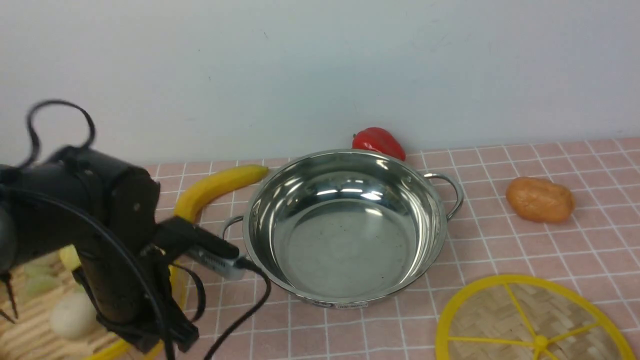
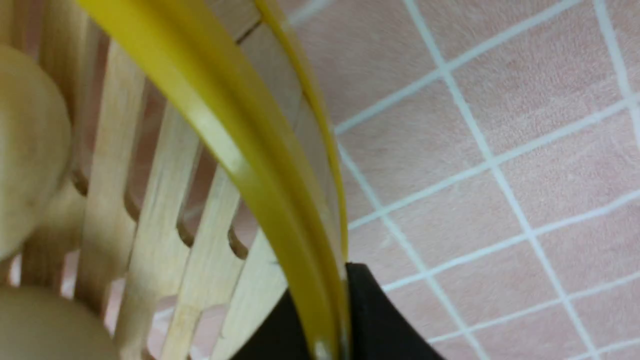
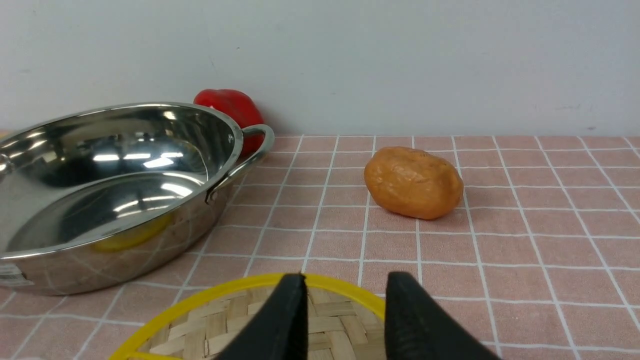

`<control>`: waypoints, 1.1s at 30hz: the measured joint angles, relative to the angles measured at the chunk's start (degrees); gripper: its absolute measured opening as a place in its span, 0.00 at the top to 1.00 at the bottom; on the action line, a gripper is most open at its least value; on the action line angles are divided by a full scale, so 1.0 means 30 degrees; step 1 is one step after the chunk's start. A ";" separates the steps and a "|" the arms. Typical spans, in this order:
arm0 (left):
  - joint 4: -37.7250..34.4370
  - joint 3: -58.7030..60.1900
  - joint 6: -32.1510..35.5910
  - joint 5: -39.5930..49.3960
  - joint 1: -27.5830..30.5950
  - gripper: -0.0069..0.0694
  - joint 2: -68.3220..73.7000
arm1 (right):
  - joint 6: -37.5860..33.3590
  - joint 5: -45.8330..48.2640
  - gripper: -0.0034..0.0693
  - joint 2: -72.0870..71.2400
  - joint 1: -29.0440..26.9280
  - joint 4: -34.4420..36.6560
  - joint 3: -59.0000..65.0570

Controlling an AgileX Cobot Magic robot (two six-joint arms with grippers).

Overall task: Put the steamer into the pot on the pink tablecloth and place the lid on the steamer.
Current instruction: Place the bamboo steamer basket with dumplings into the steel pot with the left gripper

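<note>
**Left jaws clamped on steamer rim, right jaws spread over lid**

- Left gripper [image 2: 322, 285]: one black finger on each side of the yellow rim of the steamer [image 2: 220, 140], both pressed against it. It is grasping the rim. Can't tell whether the basket is lifted off the cloth.
- The steamer is at the near-left corner of the front view, mostly behind the left arm [image 1: 100, 225]. It is outside the pot [image 1: 345, 235], just to its left.
- Inside the steamer, on the slatted floor: a pale egg-like ball [image 1: 72, 315] and some pale green pieces [image 1: 40, 285], blurred.
- Right gripper [image 3: 345, 310]: fingers apart with a clear gap and nothing between them. It is released and sits short of the far edge of the lid [image 1: 530, 325]. It isn't touching the lid.
- The lid lies flat on the pink tablecloth [image 1: 525, 240], near right, apart from the pot, knob and spokes facing up.
- The pot is upright in the centre of the cloth, label on the near wall, loop handles left and right.
- Other items on the cloth:
  - banana [image 1: 215, 187], behind-left of the pot, its tip close to the rim
  - red pepper [image 1: 378, 141], behind the pot against the wall [image 1: 320, 65]
  - orange potato-like lump [image 1: 540, 200], right of the pot, apart from it
</note>
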 joint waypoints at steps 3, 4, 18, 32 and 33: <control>-0.0459 -0.2086 0.2888 0.0827 0.0000 0.87 -0.1323 | 0.0000 0.0000 0.62 0.0000 0.0000 0.0000 0.0000; -0.0567 -0.2328 0.3108 0.0869 0.0000 0.87 -0.1363 | 0.0000 0.0000 0.62 0.0000 0.0000 0.0000 0.0000; -0.3580 -0.9541 1.2207 0.1208 -0.6180 0.87 0.2021 | 0.0000 0.0000 0.62 0.0000 0.0000 0.0000 0.0000; -0.0532 -1.1821 1.2820 0.0727 -0.7359 0.87 0.8293 | 0.0000 0.0000 0.62 0.0000 0.0000 0.0000 0.0000; -0.0558 -1.1899 1.2838 0.0428 -0.7359 0.87 0.8674 | 0.0000 0.0000 0.62 0.0000 0.0000 0.0000 0.0000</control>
